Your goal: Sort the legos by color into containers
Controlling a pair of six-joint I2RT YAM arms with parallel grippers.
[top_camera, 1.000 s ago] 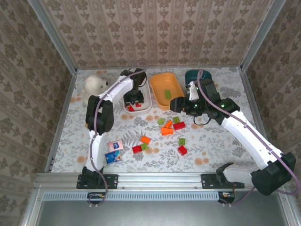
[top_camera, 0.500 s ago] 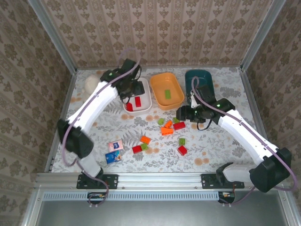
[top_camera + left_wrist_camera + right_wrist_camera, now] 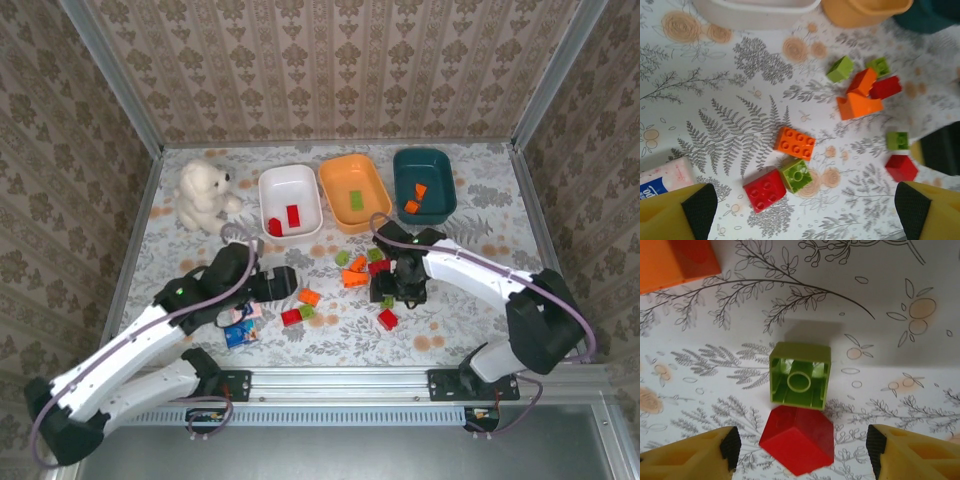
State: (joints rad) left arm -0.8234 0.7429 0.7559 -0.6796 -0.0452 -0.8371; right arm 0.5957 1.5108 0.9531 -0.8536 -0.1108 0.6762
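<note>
Looking down from above first: finding the left gripper point(image 3: 296, 284) pulled back from the white bin point(image 3: 266, 190), its station half a second ago, and now held high over the worktop point(image 3: 480, 215) at the left edge of the loose legos point(image 3: 353, 278), fingers spread wide and carrying nothing. Counting two red bricks point(image 3: 293, 216) in that bin, a green piece in the orange bin point(image 3: 333, 172) and orange pieces in the teal bin point(image 3: 402, 165), so reading the red drop as done and the arm as heading for another pick. Noting the right gripper point(image 3: 394, 296) also moved, down from beside the far bins to the right end of the pile, with the plush bear point(image 3: 203, 193) and the printed squares point(image 3: 240, 325) lying apart from the work. Switching to the left wrist: seeing both fingers point(image 3: 697, 205) at the bottom corners, well apart, framing an orange brick point(image 3: 795, 143), a red brick point(image 3: 764, 190) and a green brick point(image 3: 796, 175) seemingly touching it, with studs and that contact too small to read from overhead. Judging the red brick the likely target, calling for a grip leaving the green behind. Moving to the right wrist: seeing its fingers point(image 3: 695, 455) apart, straddling a red wedge point(image 3: 799, 439) without touching it, and an upturned green block point(image 3: 800, 374) apparently against its far edge, hollow underside up, a detail lost from above. Guessing around ten legos remaining loose.
</note>
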